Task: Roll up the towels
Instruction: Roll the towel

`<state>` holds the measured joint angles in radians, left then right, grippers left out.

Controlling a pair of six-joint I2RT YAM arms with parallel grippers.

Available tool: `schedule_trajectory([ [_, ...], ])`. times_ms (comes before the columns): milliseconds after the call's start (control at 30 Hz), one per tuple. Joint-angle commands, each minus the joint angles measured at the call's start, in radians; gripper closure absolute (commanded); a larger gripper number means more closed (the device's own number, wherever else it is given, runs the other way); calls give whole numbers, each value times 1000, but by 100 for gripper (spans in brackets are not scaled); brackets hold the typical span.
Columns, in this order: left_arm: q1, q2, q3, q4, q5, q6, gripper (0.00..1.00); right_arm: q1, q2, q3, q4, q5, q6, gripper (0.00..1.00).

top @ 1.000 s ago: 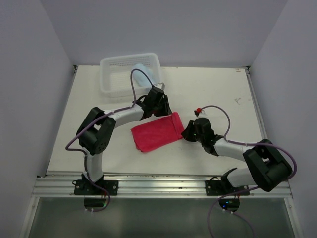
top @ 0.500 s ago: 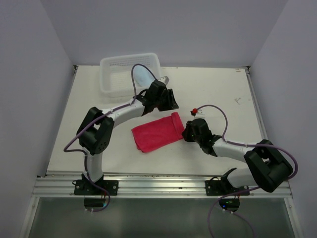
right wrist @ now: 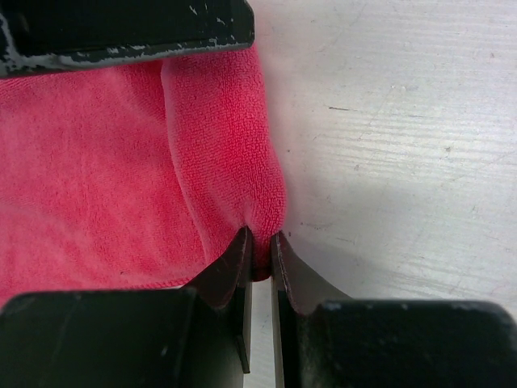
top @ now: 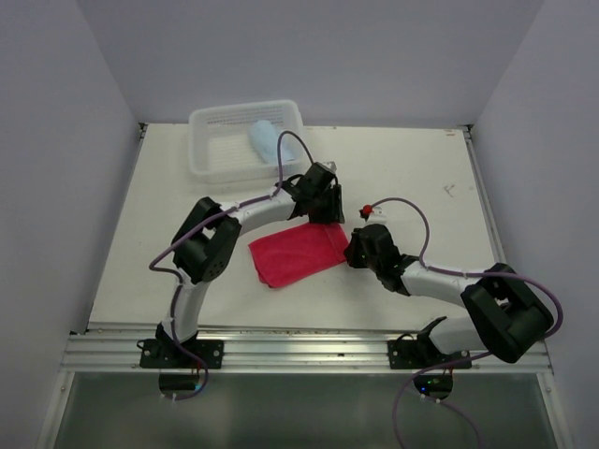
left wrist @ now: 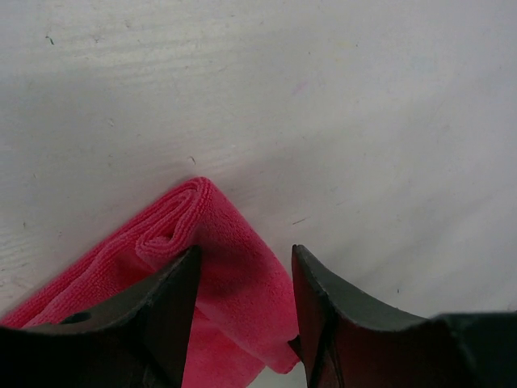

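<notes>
A red towel [top: 294, 253] lies flat in the middle of the white table [top: 412, 178]. My right gripper [right wrist: 260, 246] is shut on the towel's near right corner [right wrist: 266, 206], at the towel's right edge in the top view [top: 353, 251]. My left gripper [left wrist: 242, 267] is open, its jaws straddling the towel's folded far right corner [left wrist: 234, 242]; in the top view it sits at the towel's far edge [top: 325, 208]. A rolled light-blue towel [top: 264, 142] lies in the white basket.
A white mesh basket [top: 208, 157] stands at the table's back left. A small red-tipped part [top: 374, 207] shows on the right arm's cable. Grey walls close in the table on three sides.
My left gripper has moved right from the towel's far middle edge to its far right corner. The towel's right edge is still folded over. My right gripper stays shut on its corner.
</notes>
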<state>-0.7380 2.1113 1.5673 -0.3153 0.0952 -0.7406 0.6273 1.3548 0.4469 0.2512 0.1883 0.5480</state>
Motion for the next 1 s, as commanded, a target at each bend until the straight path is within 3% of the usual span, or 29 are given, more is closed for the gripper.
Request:
schedule_trajectory([
  [0, -4, 3, 69, -65, -60, 32, 47, 8, 17, 27, -10, 39, -16, 100],
  [633, -29, 141, 203, -258, -204, 78, 45, 58, 18, 10, 14, 92, -57, 100],
  [967, -63, 242, 284, -412, -298, 92, 56, 107, 24, -5, 59, 148, -83, 100],
])
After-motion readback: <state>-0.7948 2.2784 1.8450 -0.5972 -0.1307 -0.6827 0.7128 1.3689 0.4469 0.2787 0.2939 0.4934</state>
